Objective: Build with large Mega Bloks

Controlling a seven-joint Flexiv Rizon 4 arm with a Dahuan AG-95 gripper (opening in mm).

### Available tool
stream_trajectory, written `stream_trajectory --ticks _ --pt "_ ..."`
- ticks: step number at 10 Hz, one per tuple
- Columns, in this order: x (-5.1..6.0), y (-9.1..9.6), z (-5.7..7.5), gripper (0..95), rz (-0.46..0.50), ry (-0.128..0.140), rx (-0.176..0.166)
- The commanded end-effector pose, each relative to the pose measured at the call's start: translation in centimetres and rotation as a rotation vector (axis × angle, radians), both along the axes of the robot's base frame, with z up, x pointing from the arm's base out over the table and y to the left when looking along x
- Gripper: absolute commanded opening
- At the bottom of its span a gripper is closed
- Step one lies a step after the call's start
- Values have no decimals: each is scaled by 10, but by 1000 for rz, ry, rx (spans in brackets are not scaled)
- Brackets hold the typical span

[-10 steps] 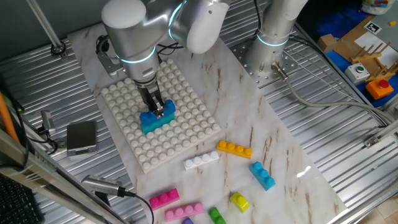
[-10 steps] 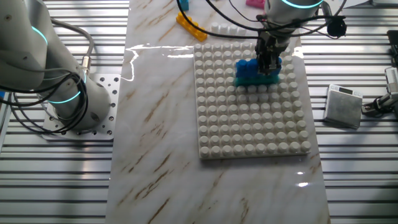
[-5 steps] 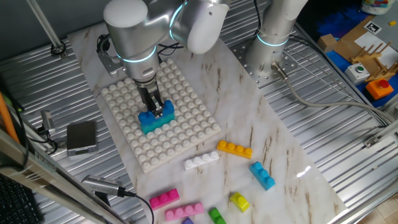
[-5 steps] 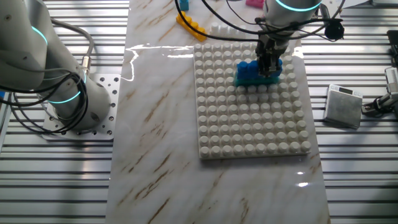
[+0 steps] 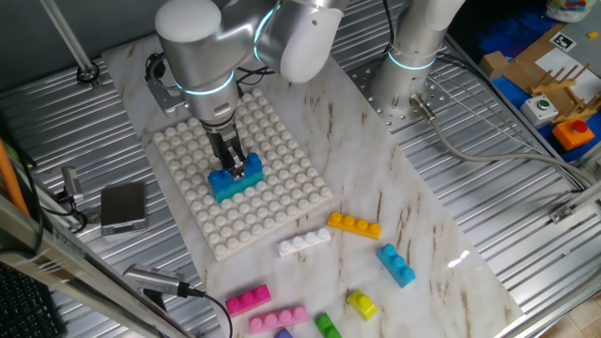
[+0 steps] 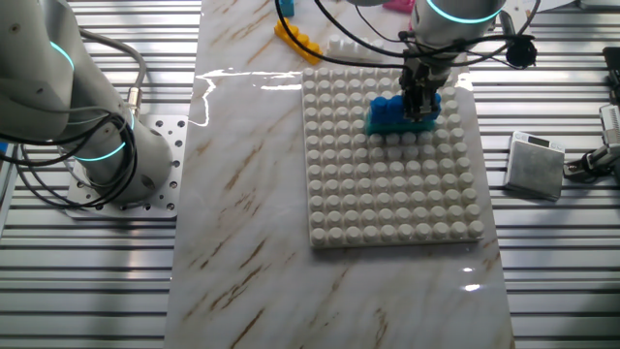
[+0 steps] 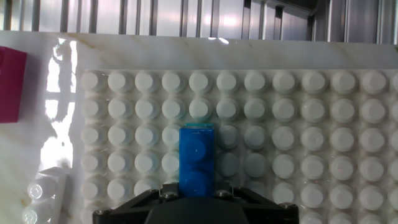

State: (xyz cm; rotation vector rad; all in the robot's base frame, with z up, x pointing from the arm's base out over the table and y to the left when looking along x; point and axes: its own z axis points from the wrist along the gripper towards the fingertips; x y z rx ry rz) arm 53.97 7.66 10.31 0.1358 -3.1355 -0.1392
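A white studded baseplate [image 5: 272, 202] [image 6: 387, 194] [image 7: 298, 124] lies on the marble board. On it stands a blue Mega Blok [image 5: 225, 177] [image 6: 386, 112] [image 7: 196, 158] stacked on a teal one [image 5: 232, 192]. My gripper [image 5: 239, 169] [image 6: 421, 105] [image 7: 196, 186] comes straight down and is shut on the blue brick's middle. Loose bricks lie in front of the plate: orange [image 5: 354, 225] [image 6: 297, 41], white [image 5: 304, 243] [image 7: 43, 196], teal [image 5: 396, 264], yellow [image 5: 362, 303], green [image 5: 327, 326] and two pink ones [image 5: 248, 299] [image 5: 277, 319].
A small grey box [image 5: 123, 207] [image 6: 536, 165] sits on the ribbed metal beside the plate. A second arm's base [image 5: 413, 56] [image 6: 97, 145] stands at the far side of the board. Cables [image 5: 488, 155] run over the metal at the right.
Almost nothing differs; the gripper stays on the blue brick at the same spot on the baseplate.
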Motion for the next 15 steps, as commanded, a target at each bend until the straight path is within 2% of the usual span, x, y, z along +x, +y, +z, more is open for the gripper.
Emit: stream_trajectory --ticks 1,5,15 --pt "2 -1 -4 0 2 -3 1" --pt "3 -1 -6 0 -1 2 8" --pt "2 -1 -13 0 62 -29 17"
